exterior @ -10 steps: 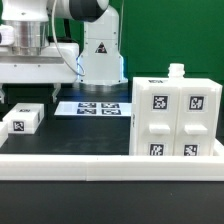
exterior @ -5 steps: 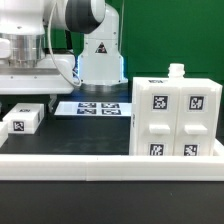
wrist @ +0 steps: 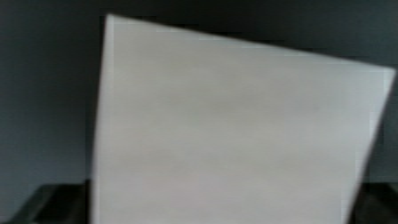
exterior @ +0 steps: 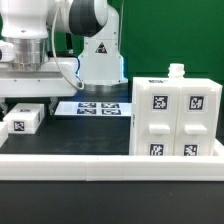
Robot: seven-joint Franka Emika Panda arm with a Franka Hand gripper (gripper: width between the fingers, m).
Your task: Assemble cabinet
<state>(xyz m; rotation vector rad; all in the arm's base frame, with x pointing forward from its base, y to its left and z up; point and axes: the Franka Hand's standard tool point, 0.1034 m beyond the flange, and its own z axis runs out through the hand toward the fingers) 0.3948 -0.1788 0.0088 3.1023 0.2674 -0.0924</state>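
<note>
I've got the gripper (exterior: 27, 68) down at the exterior view's left, just over the tabletop (exterior: 85, 135), its fingers either side of a small tagged white block (exterior: 40, 88). The wrist view is nearly filled by one pale flat panel (wrist: 222, 130), with the dark fingertips showing at the bottom corners. The gripper is still wide open, only starting to close.

The cabinet (exterior: 176, 115) sits well apart, over at the exterior view's right, upright on the tabletop, four tagged squares facing the camera and a small knob (exterior: 177, 70) on top. It's boxy, with no real long axis.

Between the two lies the marker board (exterior: 98, 107); the small tagged block (exterior: 22, 121) rests below the gripper.

My read: whatever comes next means closing on the small tagged block and lifting it, still at the exterior view's left.
</note>
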